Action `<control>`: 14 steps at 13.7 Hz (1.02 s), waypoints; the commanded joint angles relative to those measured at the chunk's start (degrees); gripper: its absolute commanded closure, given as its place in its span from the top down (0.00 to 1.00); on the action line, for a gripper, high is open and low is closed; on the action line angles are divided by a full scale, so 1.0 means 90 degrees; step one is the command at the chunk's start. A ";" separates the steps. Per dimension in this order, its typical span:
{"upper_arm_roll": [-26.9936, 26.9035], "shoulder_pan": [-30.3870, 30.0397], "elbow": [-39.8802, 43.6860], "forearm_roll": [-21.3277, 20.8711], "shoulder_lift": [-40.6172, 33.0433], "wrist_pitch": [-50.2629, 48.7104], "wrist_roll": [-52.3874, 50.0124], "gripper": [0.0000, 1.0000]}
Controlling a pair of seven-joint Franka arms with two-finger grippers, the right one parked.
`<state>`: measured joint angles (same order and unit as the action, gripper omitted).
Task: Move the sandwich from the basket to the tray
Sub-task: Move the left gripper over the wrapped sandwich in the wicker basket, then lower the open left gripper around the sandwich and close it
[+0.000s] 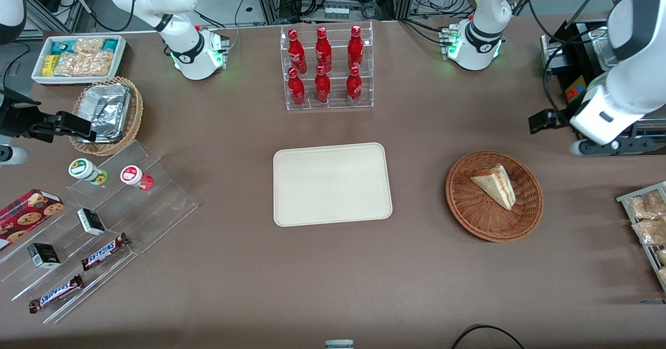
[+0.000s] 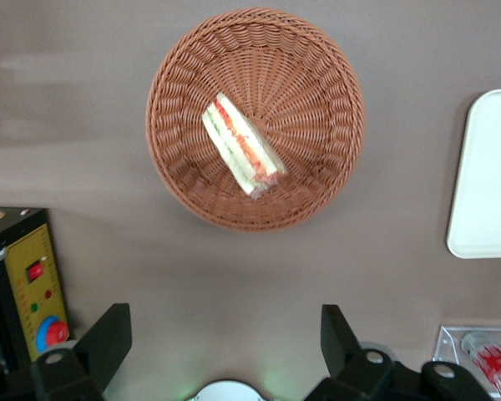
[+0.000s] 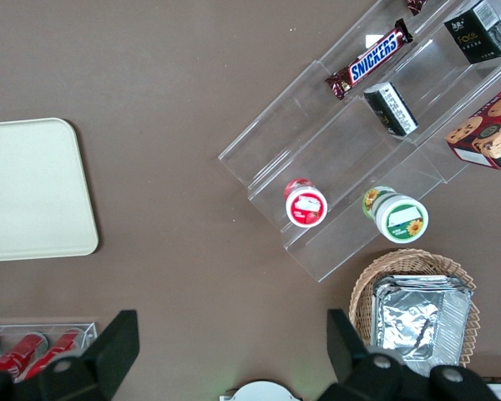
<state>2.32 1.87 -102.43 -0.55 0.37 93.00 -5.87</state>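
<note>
The sandwich (image 1: 494, 185), a tan wedge with a red-orange stripe, lies in the round reddish-brown wicker basket (image 1: 468, 215). The cream tray (image 1: 332, 183) lies bare at the table's middle, beside the basket toward the parked arm's end. My left gripper (image 1: 543, 120) hovers farther from the front camera than the basket, toward the working arm's end. In the left wrist view the gripper (image 2: 224, 334) is open and empty, above bare table, apart from the basket (image 2: 317, 83) and sandwich (image 2: 244, 154). The tray's edge (image 2: 488, 175) shows there too, and in the right wrist view (image 3: 29, 188).
A clear rack of red bottles (image 1: 328, 68) stands farther back than the tray. A yellow control box (image 2: 33, 284) sits near the gripper. A wire rack of snack bags (image 1: 648, 219) is at the working arm's end. A foil basket (image 1: 106, 115), snack bin (image 1: 78, 57) and acrylic shelves (image 1: 104, 234) lie at the parked arm's end.
</note>
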 commanded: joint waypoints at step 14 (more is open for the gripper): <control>-0.0043 0.0007 -0.1244 -0.0027 0.1326 0.2722 -0.1668 1.00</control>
<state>2.02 1.83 -110.85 -0.55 13.14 114.38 -15.54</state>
